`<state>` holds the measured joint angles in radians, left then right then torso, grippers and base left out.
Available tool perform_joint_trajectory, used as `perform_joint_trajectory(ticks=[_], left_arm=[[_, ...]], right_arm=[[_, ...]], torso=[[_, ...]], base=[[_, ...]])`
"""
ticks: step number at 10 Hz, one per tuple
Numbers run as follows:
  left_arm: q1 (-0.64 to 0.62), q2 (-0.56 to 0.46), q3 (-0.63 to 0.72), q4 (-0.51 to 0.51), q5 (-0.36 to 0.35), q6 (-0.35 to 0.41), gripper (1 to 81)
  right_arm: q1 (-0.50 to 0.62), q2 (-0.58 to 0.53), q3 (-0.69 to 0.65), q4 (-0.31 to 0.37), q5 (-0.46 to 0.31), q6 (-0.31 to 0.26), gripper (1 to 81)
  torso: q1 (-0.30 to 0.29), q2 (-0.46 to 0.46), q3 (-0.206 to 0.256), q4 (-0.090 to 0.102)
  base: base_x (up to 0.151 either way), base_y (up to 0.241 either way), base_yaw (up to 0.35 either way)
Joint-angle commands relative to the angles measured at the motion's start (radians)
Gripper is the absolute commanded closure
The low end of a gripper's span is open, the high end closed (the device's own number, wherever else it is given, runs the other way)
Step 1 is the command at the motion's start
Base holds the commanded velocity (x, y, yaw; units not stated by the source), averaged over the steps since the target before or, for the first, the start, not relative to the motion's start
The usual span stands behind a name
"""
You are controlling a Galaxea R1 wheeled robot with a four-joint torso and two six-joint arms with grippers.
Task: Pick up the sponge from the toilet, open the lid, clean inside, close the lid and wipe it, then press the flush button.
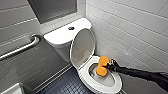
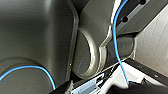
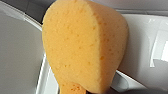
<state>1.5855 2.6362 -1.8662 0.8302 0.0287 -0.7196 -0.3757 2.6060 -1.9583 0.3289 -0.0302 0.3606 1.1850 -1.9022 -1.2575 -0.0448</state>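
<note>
The lid [image 1: 82,47] of the toilet [image 1: 86,75] stands raised, leaning back against the tank, so the oval seat and bowl lie open. The right arm reaches in from the right, and the right gripper [image 1: 110,66] is clamped on one edge of the sponge [image 1: 102,66], holding it just over the far right part of the bowl, above the seat rim. In the right wrist view the sponge [image 3: 85,47] looms close, its porous orange face towards the camera and the white curve of the bowl behind it. Whether it touches the ceramic cannot be told.

The flush button [image 1: 71,28] sits dark and round in the middle of the white tank top, beyond the lid. A metal grab bar [image 1: 22,48] runs along the left wall, white tiles [image 1: 130,27] cover the right wall, and the floor [image 1: 67,86] is a dark small mosaic.

In the left wrist view a blue cable [image 2: 116,42] curves across dark robot parts. The left gripper [image 2: 100,87] is open there
</note>
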Motion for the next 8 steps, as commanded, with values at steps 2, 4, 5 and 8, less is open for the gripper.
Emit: perform_joint_trajectory(ticks=[2,4,5,8], left_arm=[[0.038,0.004,0.025,0.024,0.054,0.003,1.0],[0.038,0.013,0.024,0.046,0.054,0.003,1.0],[0.038,0.016,0.024,0.046,0.054,0.003,1.0],[0.038,0.021,0.022,0.066,0.054,0.003,1.0]], right_arm=[[0.011,-0.223,0.274,0.030,0.078,0.015,81.1],[-0.029,-0.283,0.343,0.045,0.119,0.015,81.1],[-0.061,-0.324,0.394,0.062,0.160,0.015,81.1],[-0.160,-0.431,0.519,0.067,0.268,0.014,81.1]], torso=[[0.000,0.000,0.000,0.000],[0.000,0.000,0.000,0.000],[0.000,0.000,0.000,0.000],[0.000,0.000,0.000,0.000]], base=[[0.000,0.000,0.000],[0.000,0.000,0.000],[0.000,0.000,0.000],[0.000,0.000,0.000]])
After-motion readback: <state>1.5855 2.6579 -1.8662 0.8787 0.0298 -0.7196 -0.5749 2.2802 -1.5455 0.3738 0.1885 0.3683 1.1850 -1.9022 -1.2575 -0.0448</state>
